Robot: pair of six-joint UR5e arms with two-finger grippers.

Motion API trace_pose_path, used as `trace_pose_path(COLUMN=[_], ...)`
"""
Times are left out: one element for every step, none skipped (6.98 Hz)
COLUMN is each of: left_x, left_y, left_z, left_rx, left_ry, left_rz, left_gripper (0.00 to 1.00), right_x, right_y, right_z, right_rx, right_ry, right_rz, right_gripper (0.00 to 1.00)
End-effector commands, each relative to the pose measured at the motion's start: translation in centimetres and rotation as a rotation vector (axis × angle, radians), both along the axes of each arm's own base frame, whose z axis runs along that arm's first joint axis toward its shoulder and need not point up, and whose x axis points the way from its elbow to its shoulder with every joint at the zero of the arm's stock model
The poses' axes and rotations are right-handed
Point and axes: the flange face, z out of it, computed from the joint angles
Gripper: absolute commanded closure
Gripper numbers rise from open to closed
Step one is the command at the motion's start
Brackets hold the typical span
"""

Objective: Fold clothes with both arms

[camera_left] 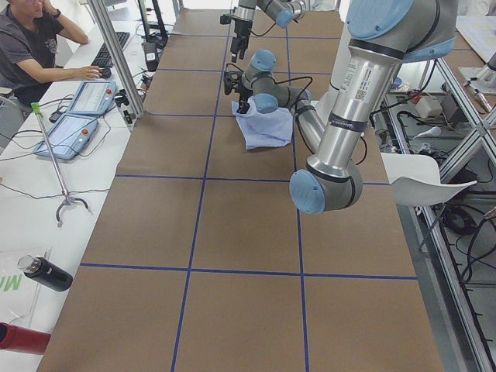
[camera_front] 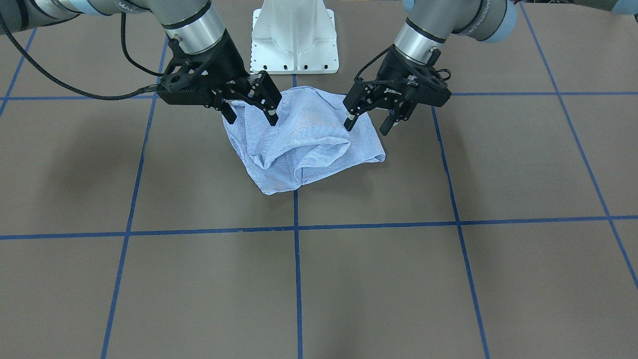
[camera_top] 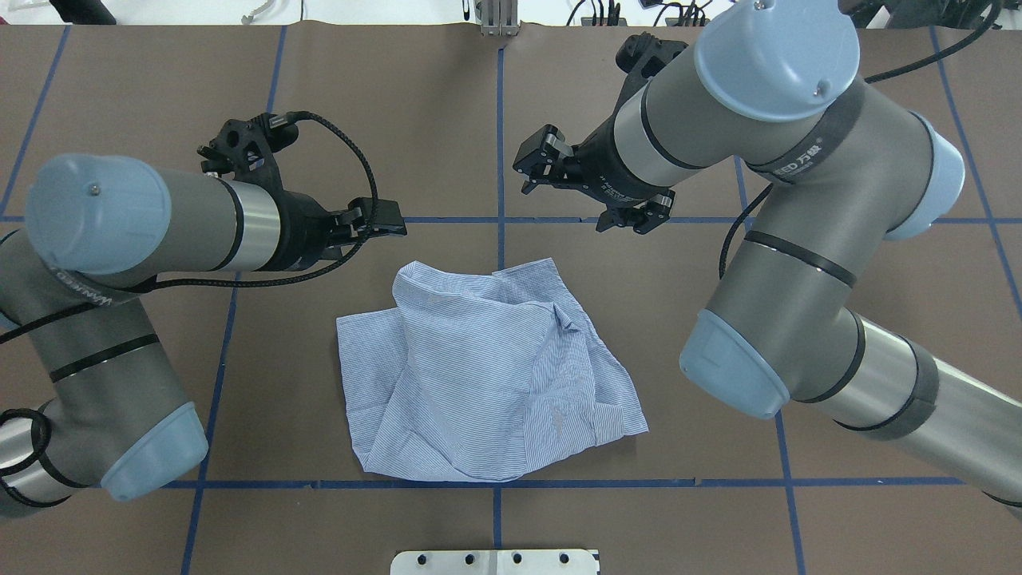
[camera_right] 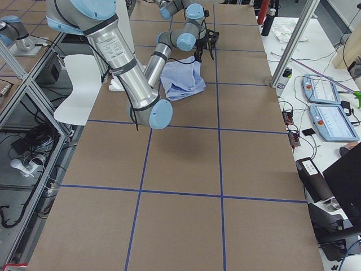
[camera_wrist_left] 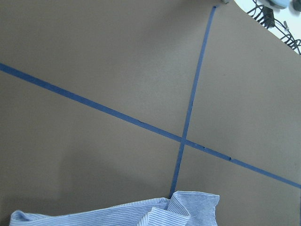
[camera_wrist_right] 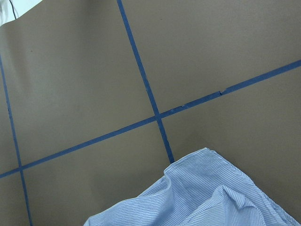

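The clothes are one light blue and white striped shirt (camera_front: pixel 304 144) lying as a loose, rumpled bundle on the brown table, near its middle (camera_top: pixel 479 375). My left gripper (camera_front: pixel 367 127) hangs open above one side of the shirt with nothing between its fingers (camera_top: pixel 375 224). Above the other side my right gripper (camera_front: pixel 252 120) is open and empty too (camera_top: pixel 587 196). Neither touches the cloth. Each wrist view catches only an edge of the shirt (camera_wrist_left: pixel 141 214) (camera_wrist_right: pixel 202 197) below bare table. The shirt also shows small in both side views (camera_left: pixel 263 128) (camera_right: pixel 183 82).
The white pedestal base (camera_front: pixel 294 45) stands just behind the shirt. Blue tape lines (camera_front: pixel 296 227) mark the table in squares. A person (camera_left: pixel 31 46) sits at a side desk with pendants (camera_left: pixel 66 136) and a dark bottle (camera_left: pixel 45 273).
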Motion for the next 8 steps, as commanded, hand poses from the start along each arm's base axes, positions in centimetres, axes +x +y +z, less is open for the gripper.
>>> trace_pose_path(left_x=[-0.1,1.7,2.4,3.1,3.1,3.1,3.1,3.2], left_y=[0.6,1.0,1.5,2.0,2.1,2.2,2.3,2.3], left_z=[4.6,5.5,5.0,3.4,4.2,4.5,4.3,4.4], left_rx=[0.177,0.194,0.201,0.208,0.205,0.218,0.369,0.444], left_ry=[0.042,0.064,0.081,0.099,0.089,0.094,0.044,0.01], left_rz=[0.03,0.046,0.065,0.075,0.079,0.083,0.122,0.141], left_gripper=[0.0,0.0,0.0,0.01,0.01,0.01,0.01,0.01], right_x=[0.2,0.2,0.4,0.7,1.4,1.6,1.7,1.8], right_y=[-0.1,-0.1,-0.2,-0.2,-0.1,0.0,0.0,-0.1], right_z=[-0.1,-0.1,-0.1,-0.3,-0.5,-0.1,0.3,0.4], right_rx=[0.003,0.004,0.005,0.01,0.016,0.021,0.043,0.044], right_ry=[-0.001,-0.001,-0.001,-0.006,-0.014,-0.008,0.0,0.001], right_rz=[0.003,0.004,0.009,0.01,0.015,0.01,-0.001,0.0], right_gripper=[0.0,0.0,0.0,0.0,0.0,0.0,0.0,0.0])
